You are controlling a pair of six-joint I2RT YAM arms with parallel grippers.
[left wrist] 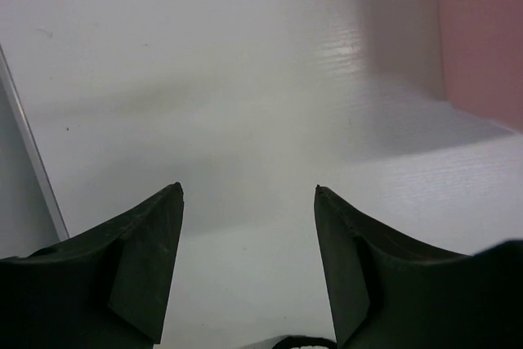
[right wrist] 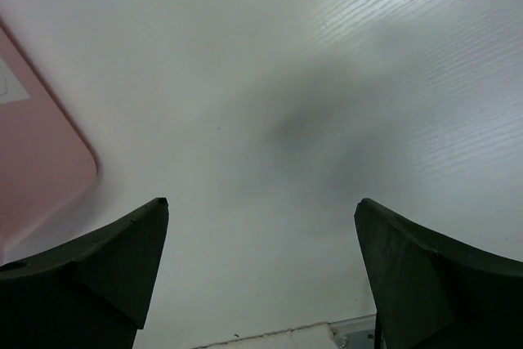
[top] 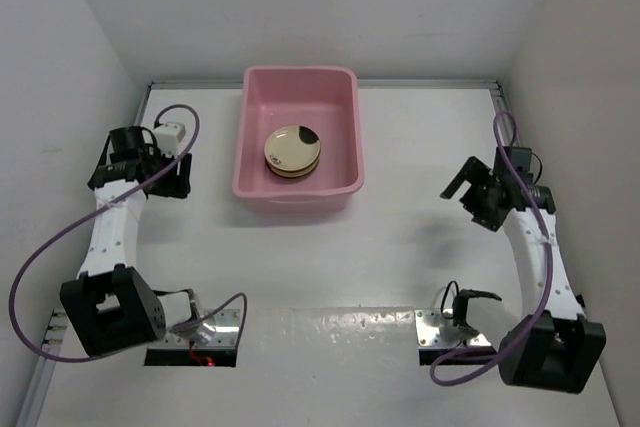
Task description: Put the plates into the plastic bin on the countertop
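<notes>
The pink plastic bin (top: 296, 193) stands at the back middle of the white countertop (top: 400, 217). Inside it lies a short stack of plates (top: 292, 150), the top one cream with a dark patch. My left gripper (top: 176, 175) hovers left of the bin, open and empty. In the left wrist view the left gripper (left wrist: 248, 188) frames bare countertop, with the bin's wall (left wrist: 482, 38) at the right edge. My right gripper (top: 468, 197) hangs well right of the bin, open wide and empty. The right gripper (right wrist: 261, 202) shows only white surface between its fingers, and a bin corner (right wrist: 33, 169) on the left.
White walls close in the back and both sides. A metal edge strip (left wrist: 29, 140) runs along the left side. Shiny metal mounting plates (top: 450, 332) lie by the arm bases at the near edge. Purple cables (top: 40, 257) loop off each arm.
</notes>
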